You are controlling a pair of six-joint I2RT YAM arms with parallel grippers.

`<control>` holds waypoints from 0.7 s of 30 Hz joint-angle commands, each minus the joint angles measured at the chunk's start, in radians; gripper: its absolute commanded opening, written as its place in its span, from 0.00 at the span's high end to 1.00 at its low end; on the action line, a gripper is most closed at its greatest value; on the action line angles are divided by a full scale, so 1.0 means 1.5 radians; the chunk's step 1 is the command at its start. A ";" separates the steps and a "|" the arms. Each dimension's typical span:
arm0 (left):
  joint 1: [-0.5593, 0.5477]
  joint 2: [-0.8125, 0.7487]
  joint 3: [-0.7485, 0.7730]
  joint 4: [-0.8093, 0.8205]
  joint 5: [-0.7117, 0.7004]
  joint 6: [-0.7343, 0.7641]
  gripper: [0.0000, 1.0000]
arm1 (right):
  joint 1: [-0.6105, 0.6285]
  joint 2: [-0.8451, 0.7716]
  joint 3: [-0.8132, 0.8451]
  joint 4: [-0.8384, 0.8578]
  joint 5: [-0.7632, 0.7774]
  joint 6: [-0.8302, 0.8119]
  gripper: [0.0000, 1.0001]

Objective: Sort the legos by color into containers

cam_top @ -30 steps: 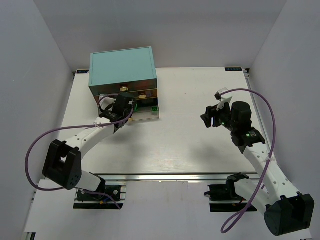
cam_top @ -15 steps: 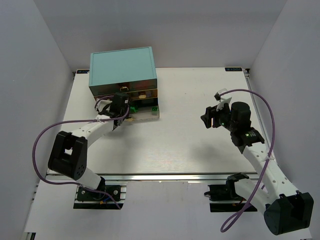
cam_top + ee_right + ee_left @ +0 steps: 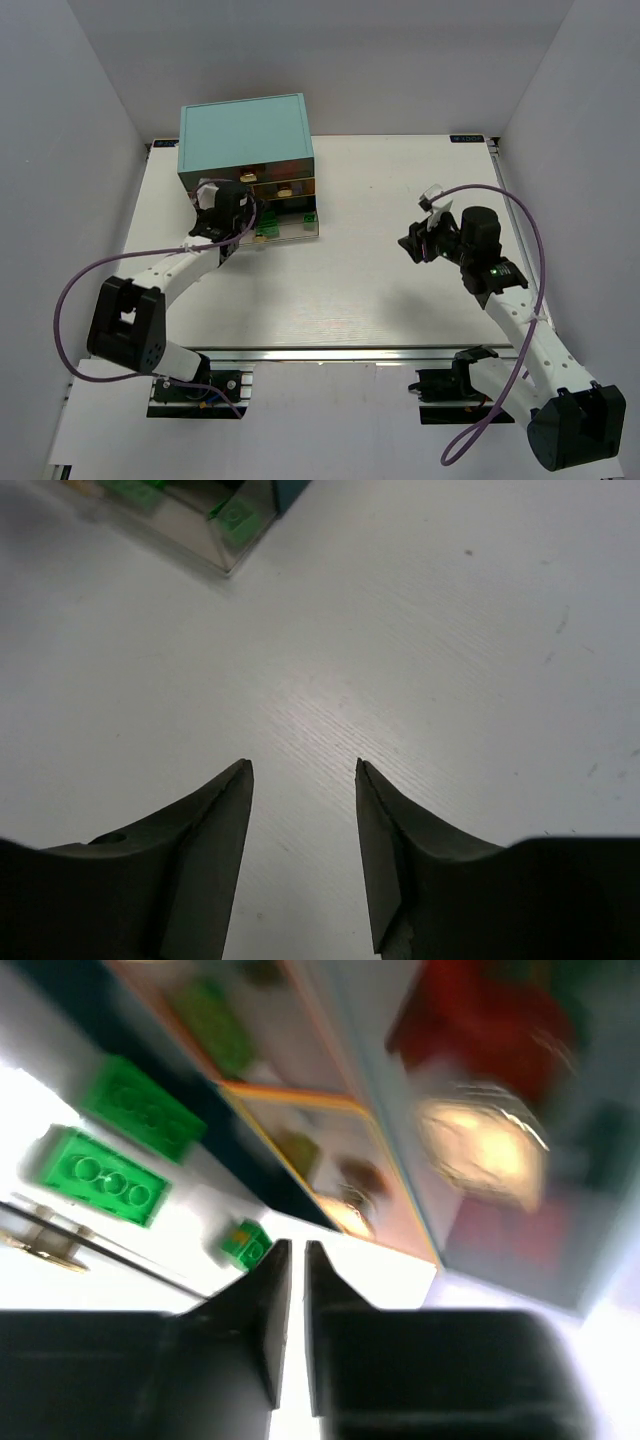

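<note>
The left arm stretches forward from its base, elbow low and wrist turned in at the front of the boxy light teal cabinet. The left gripper is almost pressed together, with only a thin slit between its black fingers and nothing in it. Two flat green lego bricks lie ahead and to its left. A small green lego piece sits just beside the left fingertip. Ahead and to the right is a cream round knob on a brownish translucent drawer front. The red blur behind that front may be red bricks, but the view is too smeared to tell.

The right arm is bent at the elbow, its wrist pointing in over the white surface. The right gripper is spread and holds nothing. Far ahead and to its left, a clear drawer holding green pieces stands out from the cabinet.
</note>
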 commanded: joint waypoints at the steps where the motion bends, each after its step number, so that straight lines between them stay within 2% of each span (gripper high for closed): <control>1: -0.012 -0.083 -0.015 0.101 0.108 0.225 0.87 | -0.004 -0.016 -0.026 -0.002 -0.156 -0.119 0.50; 2: -0.012 -0.092 -0.017 0.104 0.158 0.269 0.89 | -0.004 -0.020 -0.030 -0.004 -0.185 -0.142 0.55; 3: -0.012 -0.099 -0.019 0.109 0.187 0.360 0.92 | -0.006 -0.022 -0.044 -0.006 -0.212 -0.194 0.68; 4: -0.012 -0.110 -0.026 0.108 0.237 0.404 0.94 | -0.005 -0.023 -0.051 -0.016 -0.261 -0.221 0.74; 5: -0.012 -0.116 -0.029 0.101 0.294 0.485 0.94 | -0.005 -0.022 -0.057 -0.022 -0.280 -0.243 0.80; 7: -0.005 -0.126 -0.035 0.058 0.341 0.559 0.90 | -0.005 -0.027 -0.076 -0.025 -0.310 -0.298 1.00; 8: -0.005 -0.128 -0.035 0.040 0.371 0.636 0.87 | -0.005 -0.029 -0.076 -0.023 -0.314 -0.298 1.00; 10: -0.005 -0.132 -0.039 -0.019 0.400 0.708 0.79 | -0.004 -0.030 -0.094 -0.025 -0.311 -0.351 1.00; 11: -0.015 -0.134 -0.041 -0.037 0.404 0.756 0.69 | -0.005 -0.031 -0.098 -0.025 -0.304 -0.358 1.00; 14: -0.021 -0.133 -0.039 -0.056 0.440 0.815 0.52 | -0.009 -0.022 -0.100 -0.024 -0.289 -0.377 1.00; 18: -0.022 -0.113 -0.004 -0.117 0.446 0.871 0.43 | -0.024 -0.012 -0.100 -0.026 -0.278 -0.387 1.00; 21: -0.028 -0.110 0.010 -0.154 0.382 0.900 0.39 | -0.033 -0.008 -0.097 -0.031 -0.275 -0.397 1.00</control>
